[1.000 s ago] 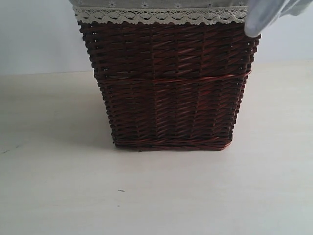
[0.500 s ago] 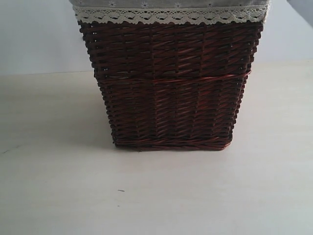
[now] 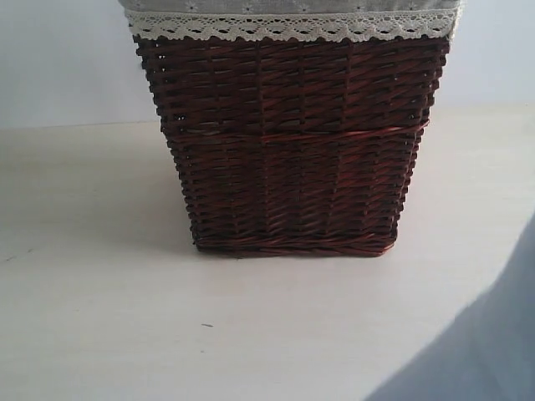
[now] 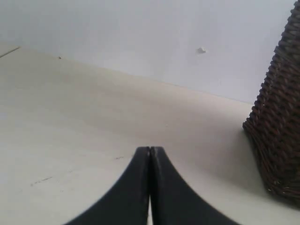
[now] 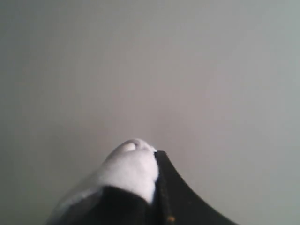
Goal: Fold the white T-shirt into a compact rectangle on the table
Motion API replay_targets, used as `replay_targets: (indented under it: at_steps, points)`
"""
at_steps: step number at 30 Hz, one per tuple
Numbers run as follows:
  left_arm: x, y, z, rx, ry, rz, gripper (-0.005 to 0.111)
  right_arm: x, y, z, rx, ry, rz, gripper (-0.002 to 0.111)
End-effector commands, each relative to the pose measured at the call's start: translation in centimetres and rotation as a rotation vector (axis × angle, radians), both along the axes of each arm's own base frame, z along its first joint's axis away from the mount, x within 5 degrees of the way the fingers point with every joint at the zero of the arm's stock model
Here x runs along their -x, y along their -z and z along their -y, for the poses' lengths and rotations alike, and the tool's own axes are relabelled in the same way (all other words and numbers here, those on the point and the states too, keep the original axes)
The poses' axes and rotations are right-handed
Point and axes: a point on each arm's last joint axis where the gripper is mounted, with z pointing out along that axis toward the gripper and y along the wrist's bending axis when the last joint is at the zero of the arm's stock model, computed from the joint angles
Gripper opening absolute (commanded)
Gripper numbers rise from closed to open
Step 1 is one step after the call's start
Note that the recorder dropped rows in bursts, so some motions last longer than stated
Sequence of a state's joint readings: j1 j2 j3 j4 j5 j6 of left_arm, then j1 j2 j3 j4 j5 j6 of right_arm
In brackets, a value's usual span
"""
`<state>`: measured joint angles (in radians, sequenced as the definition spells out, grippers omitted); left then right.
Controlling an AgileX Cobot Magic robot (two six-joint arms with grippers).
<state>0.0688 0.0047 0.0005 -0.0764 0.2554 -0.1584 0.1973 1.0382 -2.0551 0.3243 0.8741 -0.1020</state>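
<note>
Between the jaws of your right gripper [image 5: 156, 159], the white T-shirt [image 5: 132, 168] is pinched, left gripper [image 4: 150, 152] pressed together empty; likely fetching, so next spread it on the table [image 4: 70, 117].

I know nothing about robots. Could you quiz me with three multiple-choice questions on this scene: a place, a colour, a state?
1. Where does the basket stand? A on the table; B on a chair; C on the floor.
2. What colour is the basket? A white; B dark brown; C green.
3. What is the right end effector doing? A standing wide open; B shut on the shirt; C gripping a cup.
Answers: 1 A, its base rests on the table; 2 B, the wicker is dark brown; 3 B, white cloth is pinched in it.
</note>
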Motion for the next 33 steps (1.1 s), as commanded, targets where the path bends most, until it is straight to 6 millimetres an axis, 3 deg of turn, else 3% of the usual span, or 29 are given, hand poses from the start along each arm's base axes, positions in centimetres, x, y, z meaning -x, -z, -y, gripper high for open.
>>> replay_targets:
  at_steps: [1, 5, 11, 28, 31, 33]
  points:
    - [0.0, -0.1, 0.0, 0.01, -0.003, 0.009, 0.0, -5.6, 5.1, -1.5, 0.153, -0.032, -0.315, 0.0]
    - [0.0, -0.1, 0.0, 0.01, -0.003, 0.009, 0.0, -8.9, 11.8, -3.2, 0.3, -0.189, -0.592, 0.0]
    - [0.0, -0.1, 0.0, 0.01, -0.003, 0.009, 0.0, -11.6, 20.0, -3.8, 0.356, -0.229, -0.867, 0.0]
    - [0.0, -0.1, 0.0, -0.006, -0.004, 0.01, 0.0, -10.7, 19.5, -3.8, 0.365, -0.237, -0.778, 0.0]
    - [-0.1, -0.9, -0.1, 0.014, -0.01, 0.101, 0.0, -10.7, 19.4, -3.8, 0.366, -0.242, -0.761, 0.0]
    - [-0.1, -2.1, -0.1, 0.247, -0.031, 0.247, 0.0, -10.8, 19.3, -3.8, 0.365, -0.24, -0.758, 0.0]
